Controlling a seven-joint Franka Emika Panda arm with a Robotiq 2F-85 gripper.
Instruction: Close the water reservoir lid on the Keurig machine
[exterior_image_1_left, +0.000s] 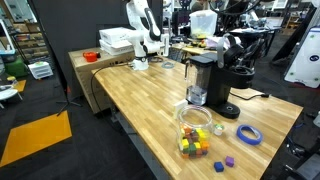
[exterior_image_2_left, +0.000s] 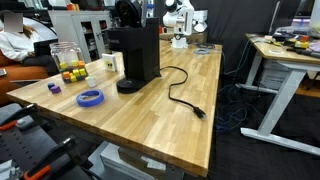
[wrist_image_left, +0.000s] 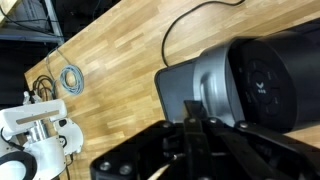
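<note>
The black Keurig machine (exterior_image_1_left: 212, 82) stands on the wooden table and also shows in the other exterior view (exterior_image_2_left: 135, 55). Its smoky side tank (exterior_image_1_left: 197, 85) faces the jar. In the wrist view I look down on the grey-black brew head (wrist_image_left: 225, 75), with a dark flat panel, apparently the water reservoir lid (wrist_image_left: 172, 88), beside it. My gripper (wrist_image_left: 192, 108) hovers just above the machine's top, its fingers pressed together and holding nothing. The arm's black links hide part of the lid, and I cannot tell whether it lies flat.
A clear jar of coloured blocks (exterior_image_1_left: 195, 128) stands near the machine, with loose blocks and a blue tape roll (exterior_image_1_left: 248, 133) beside it. The power cord (exterior_image_2_left: 182, 95) trails across the wooden table (exterior_image_2_left: 230, 110). A white robot (exterior_image_1_left: 140, 25) stands at the far end.
</note>
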